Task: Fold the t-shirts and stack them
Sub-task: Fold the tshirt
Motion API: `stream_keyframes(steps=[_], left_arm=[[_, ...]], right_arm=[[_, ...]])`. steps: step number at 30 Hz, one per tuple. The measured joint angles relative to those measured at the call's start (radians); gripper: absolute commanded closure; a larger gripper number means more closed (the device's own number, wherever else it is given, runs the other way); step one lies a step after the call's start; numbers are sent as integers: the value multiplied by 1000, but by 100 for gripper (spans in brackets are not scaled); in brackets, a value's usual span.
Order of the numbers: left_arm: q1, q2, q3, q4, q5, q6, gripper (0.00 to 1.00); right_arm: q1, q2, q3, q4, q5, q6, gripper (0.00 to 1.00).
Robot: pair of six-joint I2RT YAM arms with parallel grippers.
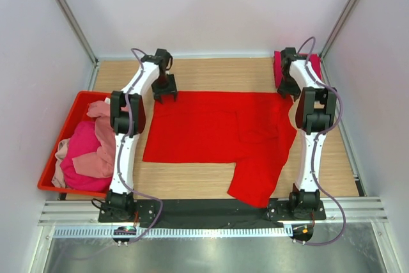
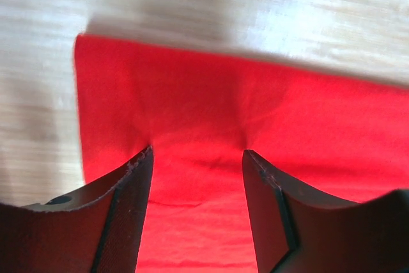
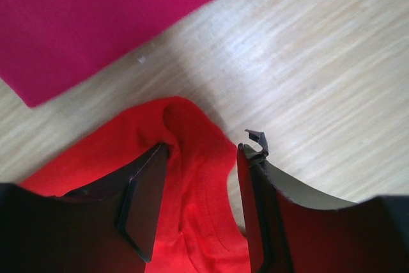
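Overhead and wrist views of a two-arm bench during shirt folding. The red shirt (image 1: 211, 126) lies spread across the middle of the table (image 1: 211, 71), mostly flat, with a vertical fold line right of centre. Its near right part runs out diagonally to the table's near edge.

The left gripper (image 1: 165, 96) stands at the shirt's far left corner. Its jaws are spread wide, both tips resting on the cloth, which puckers toward them but lies flat between them.

The right gripper (image 1: 285, 91) stands at the shirt's far right corner. Its jaws are about half closed around a raised bunch of the collar edge, which humps up off the wood and casts a shadow.

A magenta shirt (image 1: 314, 63), folded flat, lies in the far right corner of the table, just beyond the right gripper and apart from the red shirt.

A red bin (image 1: 70, 191) sits at the left edge, holding a crumpled pink shirt (image 1: 105, 129) and other magenta and pink cloth.
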Motion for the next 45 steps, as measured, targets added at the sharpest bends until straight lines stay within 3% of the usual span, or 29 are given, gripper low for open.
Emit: stream_keyframes(steps=[11,14,17,21,24,28,32,37,42,45], left_arm=[[-11,-286,-192,27,6,0,39],[-27,-410,-315,53,6,0,40],[-55,-532,-505,102,7,-5,42],[-108,-640,-770,135,20,-29,44],[-144,-695,-924,150,27,-50,45],[-166,-826,-1102,148,38,-74,44],[-156,-937,-1181,148,22,-89,47],[-74,-946,-1259,154,26,-144,61],[54,-894,-1293,151,-5,-189,59],[60,-888,-1295,154,-23,-217,54]], right_arm=[[5,-294,-139,-64,38,-38,43],[32,-407,-209,-72,46,-40,42],[126,-521,-316,-71,51,-39,43],[343,-657,-516,-72,20,-5,43],[526,-748,-684,-76,-44,49,43],[680,-879,-872,-98,-127,128,43],[792,-964,-1012,-120,-192,202,44],[950,-1007,-1115,-118,-241,298,44],[955,-1046,-1125,-115,-233,348,43],[955,-1052,-1125,-117,-229,368,43]])
